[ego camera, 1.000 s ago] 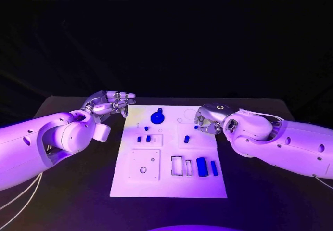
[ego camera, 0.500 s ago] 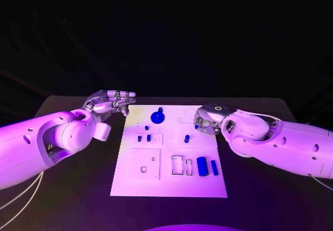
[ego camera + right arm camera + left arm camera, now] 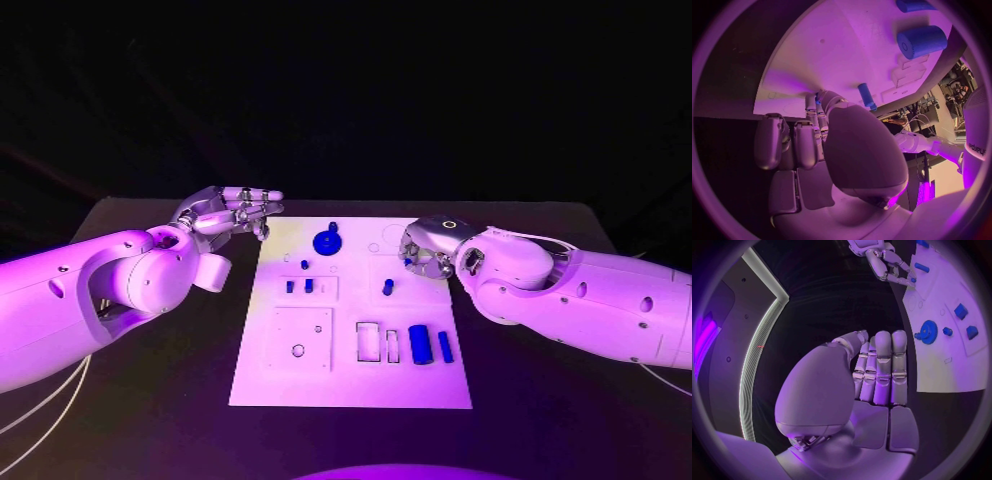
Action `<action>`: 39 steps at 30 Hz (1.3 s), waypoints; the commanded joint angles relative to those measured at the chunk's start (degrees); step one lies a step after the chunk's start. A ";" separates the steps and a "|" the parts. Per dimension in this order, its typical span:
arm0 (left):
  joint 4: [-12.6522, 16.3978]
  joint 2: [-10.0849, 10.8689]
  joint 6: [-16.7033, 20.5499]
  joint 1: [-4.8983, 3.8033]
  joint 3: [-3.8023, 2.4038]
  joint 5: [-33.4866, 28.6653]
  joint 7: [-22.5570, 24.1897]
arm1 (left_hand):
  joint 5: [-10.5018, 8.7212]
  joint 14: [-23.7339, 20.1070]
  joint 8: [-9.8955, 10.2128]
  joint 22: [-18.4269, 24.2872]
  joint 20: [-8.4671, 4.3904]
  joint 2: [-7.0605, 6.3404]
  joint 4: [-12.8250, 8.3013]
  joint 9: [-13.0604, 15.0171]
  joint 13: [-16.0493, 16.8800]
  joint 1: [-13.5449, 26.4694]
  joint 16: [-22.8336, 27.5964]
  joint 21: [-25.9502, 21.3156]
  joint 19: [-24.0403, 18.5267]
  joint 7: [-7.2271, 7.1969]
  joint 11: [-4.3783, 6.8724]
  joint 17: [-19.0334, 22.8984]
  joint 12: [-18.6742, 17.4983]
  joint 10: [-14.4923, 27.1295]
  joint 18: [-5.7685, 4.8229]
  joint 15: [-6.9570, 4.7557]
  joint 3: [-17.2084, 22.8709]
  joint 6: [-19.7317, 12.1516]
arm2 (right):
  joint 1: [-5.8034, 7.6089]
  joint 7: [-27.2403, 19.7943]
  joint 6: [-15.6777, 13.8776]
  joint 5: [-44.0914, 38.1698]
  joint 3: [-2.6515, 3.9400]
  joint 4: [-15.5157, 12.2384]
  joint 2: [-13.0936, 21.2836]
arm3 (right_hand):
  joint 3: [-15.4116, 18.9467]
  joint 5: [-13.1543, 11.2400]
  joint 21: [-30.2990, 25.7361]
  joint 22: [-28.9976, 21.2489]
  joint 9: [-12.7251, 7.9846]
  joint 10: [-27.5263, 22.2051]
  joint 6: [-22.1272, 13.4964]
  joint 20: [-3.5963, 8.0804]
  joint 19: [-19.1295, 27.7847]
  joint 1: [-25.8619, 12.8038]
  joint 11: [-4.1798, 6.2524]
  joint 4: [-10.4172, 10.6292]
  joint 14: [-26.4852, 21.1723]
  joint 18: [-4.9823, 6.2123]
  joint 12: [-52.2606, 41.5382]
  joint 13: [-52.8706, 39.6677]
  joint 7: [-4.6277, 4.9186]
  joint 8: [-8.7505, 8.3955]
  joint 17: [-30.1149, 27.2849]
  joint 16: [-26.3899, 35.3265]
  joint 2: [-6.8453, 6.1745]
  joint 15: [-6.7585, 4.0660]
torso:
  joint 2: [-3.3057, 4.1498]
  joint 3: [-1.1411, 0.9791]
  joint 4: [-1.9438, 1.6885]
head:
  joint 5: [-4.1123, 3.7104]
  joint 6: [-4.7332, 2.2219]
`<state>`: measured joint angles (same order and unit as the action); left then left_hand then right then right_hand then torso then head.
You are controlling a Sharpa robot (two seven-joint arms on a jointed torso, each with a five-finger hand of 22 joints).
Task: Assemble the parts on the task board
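Right hand (image 3: pixel 428 248) has edged slightly further over the board's right edge since a second ago; left hand (image 3: pixel 231 212) unchanged, parts unmoved.

Left hand hovers above the black surface (image 3: pixel 159 400) just off the far-left corner of the task board (image 3: pixel 353 385). Fingers straight and pressed together, thumb alongside, nothing held: released.

On the board, left to right: two small blue pegs (image 3: pixel 299 286) in a raised block; blue gear (image 3: pixel 327 241) near the far edge; single blue peg (image 3: pixel 387 288) mid-board; large blue cylinder (image 3: pixel 418 345) and slimmer blue bar (image 3: pixel 444 347) side by side toward the near right.

Right hand low over the board's right edge, fingers curled down toward the white plate. A bit of blue shows at its fingertips; cannot tell whether it grasps anything.
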<state>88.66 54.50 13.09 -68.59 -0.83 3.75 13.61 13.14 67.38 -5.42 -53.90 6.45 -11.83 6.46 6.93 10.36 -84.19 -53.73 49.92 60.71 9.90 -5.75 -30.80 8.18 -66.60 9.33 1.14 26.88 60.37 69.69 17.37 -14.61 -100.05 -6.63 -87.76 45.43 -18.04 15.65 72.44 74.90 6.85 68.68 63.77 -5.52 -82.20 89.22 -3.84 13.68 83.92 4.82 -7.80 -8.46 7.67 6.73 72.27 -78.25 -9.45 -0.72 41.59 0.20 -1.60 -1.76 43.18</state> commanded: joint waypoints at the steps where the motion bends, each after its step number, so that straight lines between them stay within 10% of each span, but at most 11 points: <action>1: 0.12 -0.10 -1.21 -0.07 -0.03 -0.01 -0.03 | -0.18 -0.20 0.03 0.02 0.02 0.28 -0.35 -0.05 0.07 -0.13 0.23 0.13 -0.04 0.17 -0.15 0.10 0.19 0.42 0.56 0.16 -0.11 -0.09 | -0.47 -0.86 1.55 0.44 -0.26 0.07 -0.19 | -0.66 0.26 0.46 7.66 0.14 0.80 0.78 0.16 -0.20 -0.75 0.05 -0.19 2.70 -1.21 0.19 0.17 -0.02 -0.20 0.09 -0.39 0.11 0.03 | -0.05 0.04 0.00 | 0.11 0.14; 26: -0.43 -0.09 -1.20 -0.07 -0.03 0.43 -0.93 | -0.13 0.13 0.04 0.12 -0.01 0.52 -0.92 -0.20 0.10 -0.53 -0.09 -0.01 0.15 0.32 -0.24 0.22 0.51 0.81 0.59 0.17 -0.27 -0.30 | -0.58 -1.09 -5.07 0.55 -0.18 -1.23 1.16 | -5.61 -1.10 2.69 9.15 0.87 2.93 2.56 0.61 -1.07 -1.65 0.46 -3.52 2.68 -1.65 1.27 0.83 -0.32 -0.20 0.13 -0.72 0.14 -0.35 | -0.11 0.04 0.06 | 0.01 0.07; 39: -0.82 -0.24 -1.18 -0.07 -0.02 0.43 -1.16 | -0.13 0.12 0.06 0.15 -0.01 0.52 -0.97 -0.23 0.09 -0.54 -0.10 -0.04 0.16 0.36 -0.27 0.24 0.53 0.90 0.59 0.18 -0.30 -0.37 | 0.05 -0.82 -6.73 1.69 0.42 -7.36 4.84 | -6.08 -1.25 3.15 9.41 0.98 3.27 2.76 0.58 -1.26 -2.26 0.51 -3.82 2.69 -1.74 1.40 0.89 -0.38 -0.22 0.17 -0.79 -0.18 -0.35 | -0.11 0.03 0.07 | 0.27 -0.06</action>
<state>87.78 54.40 12.77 -68.60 -0.83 3.98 12.41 13.14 67.37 -5.42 -53.80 6.45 -11.53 5.82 6.75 10.39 -84.49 -53.73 49.92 60.72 10.09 -5.96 -30.61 8.45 -65.98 9.33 1.16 26.57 60.15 69.70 16.77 -20.33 -98.69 -6.23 -94.48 50.17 -23.82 14.60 75.33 74.92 7.74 71.54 66.32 -5.01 -83.12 87.60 -3.22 9.81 84.14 3.48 -6.64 -7.61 7.14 6.78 72.41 -78.80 -9.81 -0.93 41.45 0.23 -1.55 -1.65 43.14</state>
